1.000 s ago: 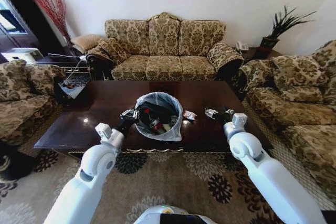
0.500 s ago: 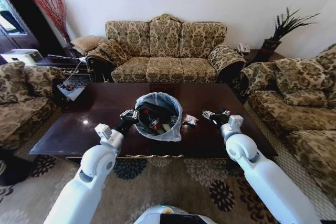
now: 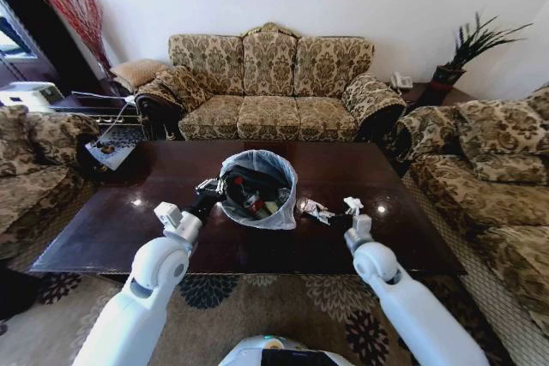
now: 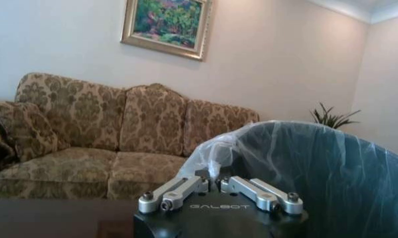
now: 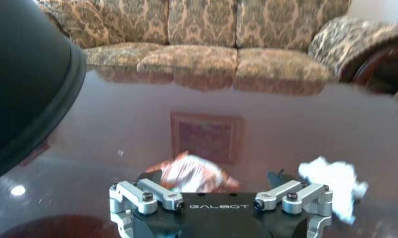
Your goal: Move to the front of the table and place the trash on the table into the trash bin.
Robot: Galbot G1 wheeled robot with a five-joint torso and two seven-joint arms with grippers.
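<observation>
Floral damask sofas [image 3: 270,81], framed painting [image 4: 165,26] on pale wall, patterned carpet [image 3: 322,285].

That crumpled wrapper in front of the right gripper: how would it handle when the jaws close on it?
The crumpled wrapper looks thin and creased, so it would probably crush rather than resist. It looks light, and the table is glossy, so a nudge from the right gripper might slide it away.

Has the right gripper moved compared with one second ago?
Yes. The right gripper has moved nearer the trash bin and now sits close to the wrapper.
</observation>
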